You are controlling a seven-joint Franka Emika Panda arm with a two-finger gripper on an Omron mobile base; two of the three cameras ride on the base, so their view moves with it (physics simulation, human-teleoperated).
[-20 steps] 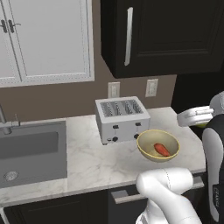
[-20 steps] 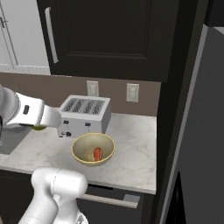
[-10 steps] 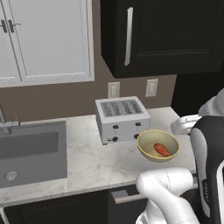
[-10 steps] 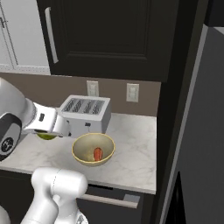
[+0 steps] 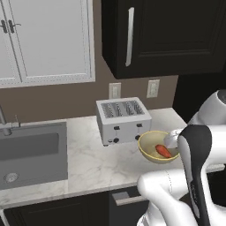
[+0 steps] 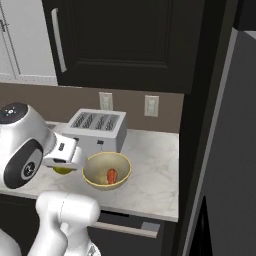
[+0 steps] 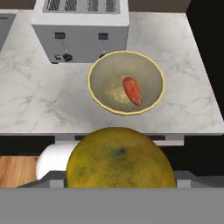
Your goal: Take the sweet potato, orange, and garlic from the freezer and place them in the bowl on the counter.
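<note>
Marbled stone makes up your table (image 5: 88,163), with the steel sink (image 5: 31,152) sunk in at its left end. Right of that stands the silver toaster (image 5: 122,119), and just beside its front right corner sits the bowl (image 7: 126,82) — the sweet potato (image 7: 132,90) lies inside it. Your fingers are clamped on the orange (image 7: 120,159), which fills the bottom of the hand view; from the right base view it (image 6: 62,170) hangs just left of the bowl's rim, over the table's front edge.
</note>
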